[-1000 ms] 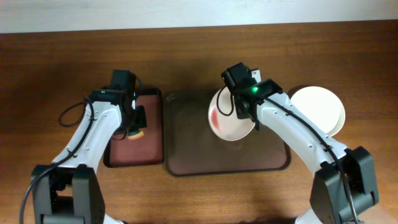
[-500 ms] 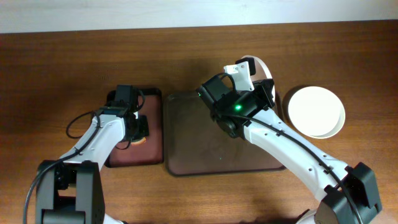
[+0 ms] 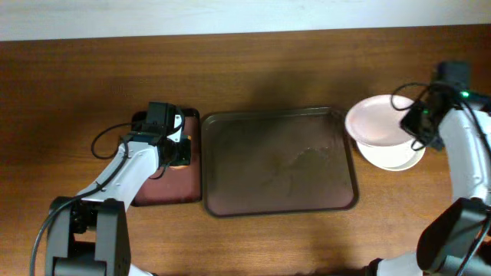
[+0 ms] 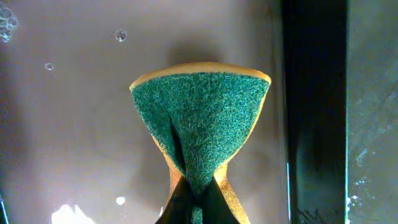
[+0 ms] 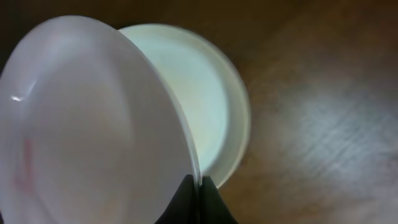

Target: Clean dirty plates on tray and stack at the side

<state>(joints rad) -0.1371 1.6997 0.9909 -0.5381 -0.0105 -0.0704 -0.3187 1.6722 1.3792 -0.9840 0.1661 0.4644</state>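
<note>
My right gripper is shut on the rim of a white plate and holds it tilted just above the plate stack on the table at the right. In the right wrist view the held plate shows a faint pink smear at its left, with the pale greenish-white plate behind it and the jaws pinching the rim. The large dark brown tray holds no plates. My left gripper is shut on a green and yellow sponge over the small reddish-brown tray.
The small black-rimmed tray carries water droplets and foam around the sponge. The big tray's floor shows wet streaks. Bare wooden table lies to the left and behind both trays.
My right arm has swung from over the big tray to the far right, carrying the plate to above the stack. My left gripper has shifted slightly right with the sponge.
</note>
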